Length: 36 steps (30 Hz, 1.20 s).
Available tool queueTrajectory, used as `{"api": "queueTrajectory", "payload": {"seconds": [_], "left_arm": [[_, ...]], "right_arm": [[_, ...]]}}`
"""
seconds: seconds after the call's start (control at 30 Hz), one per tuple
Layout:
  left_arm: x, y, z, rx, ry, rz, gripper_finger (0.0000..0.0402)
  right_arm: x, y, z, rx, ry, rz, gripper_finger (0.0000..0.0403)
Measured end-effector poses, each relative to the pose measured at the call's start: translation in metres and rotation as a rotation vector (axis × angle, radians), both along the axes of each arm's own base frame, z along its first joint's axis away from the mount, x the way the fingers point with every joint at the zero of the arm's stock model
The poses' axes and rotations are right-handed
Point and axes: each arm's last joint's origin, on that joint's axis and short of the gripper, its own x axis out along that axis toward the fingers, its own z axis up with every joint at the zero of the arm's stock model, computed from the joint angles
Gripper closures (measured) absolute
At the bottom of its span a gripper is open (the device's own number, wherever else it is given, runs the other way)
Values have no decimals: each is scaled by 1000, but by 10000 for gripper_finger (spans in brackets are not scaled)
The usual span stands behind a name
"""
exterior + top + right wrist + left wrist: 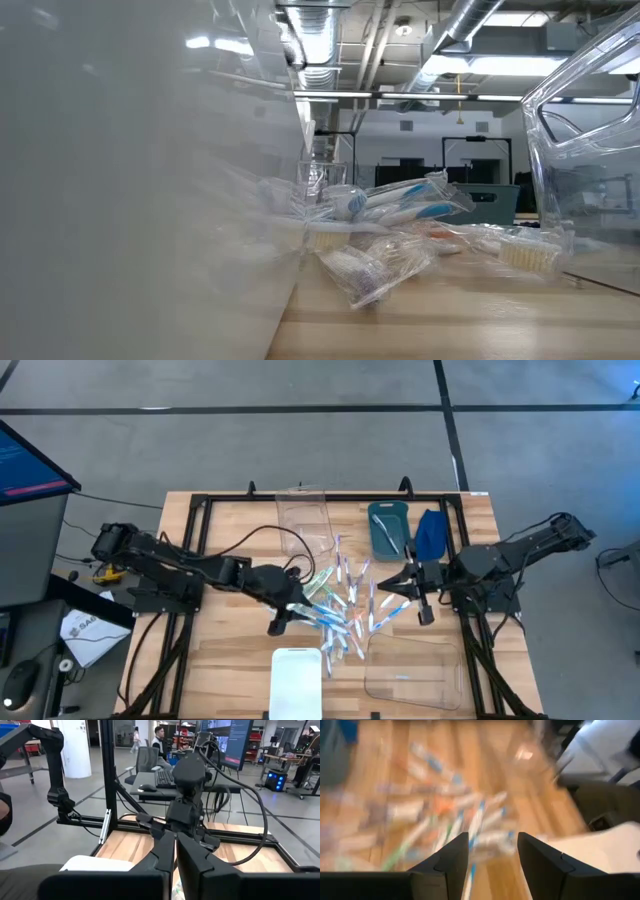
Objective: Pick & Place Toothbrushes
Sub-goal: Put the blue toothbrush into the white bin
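Observation:
A pile of toothbrushes (345, 605) lies loose on the middle of the wooden table; the low view shows them in clear wrappers (400, 225). My left gripper (285, 618) stands open at the pile's left edge, slanting down. In its wrist view the blurred toothbrushes (445, 820) lie beyond the open fingers (492, 857). My right gripper (400, 588) is at the pile's right edge, pointing level toward the table's left. It is shut (176, 860), and I see nothing between its fingers.
A clear bin (305, 510) stands at the far middle and another clear bin (415, 670) at the near right. A white bin (297, 680) sits at the near edge. A teal tray (388, 525) and a folded blue cloth (430, 535) lie at the far right.

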Motion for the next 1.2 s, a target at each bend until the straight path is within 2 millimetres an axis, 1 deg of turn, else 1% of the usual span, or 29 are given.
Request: {"api": "queueTrajectory", "payload": {"seconds": [0.2, 0.33, 0.6, 0.87, 1.03, 1.1, 1.2], "left_arm": [[-13, 2, -23, -3, 158, 31, 238], [-20, 3, -38, 5, 205, 34, 238], [-28, 3, -56, 84, 221, 89, 238], [-39, -3, -75, 87, 226, 71, 238], [-36, -6, -87, 74, 185, 51, 238], [-30, -8, -95, 73, 176, 40, 238], [-23, -10, -112, 106, 202, 8, 238]], "right_arm": [[5, -5, -3, -31, 19, -30, 387], [5, -8, -4, -33, 29, -47, 387], [6, -9, -5, -32, 42, -51, 389], [6, -9, -7, -37, 54, -51, 386], [7, -13, -7, -37, 56, -68, 389], [8, -14, -7, -36, 57, -78, 389], [12, -17, -12, -41, 73, -98, 388]]}}
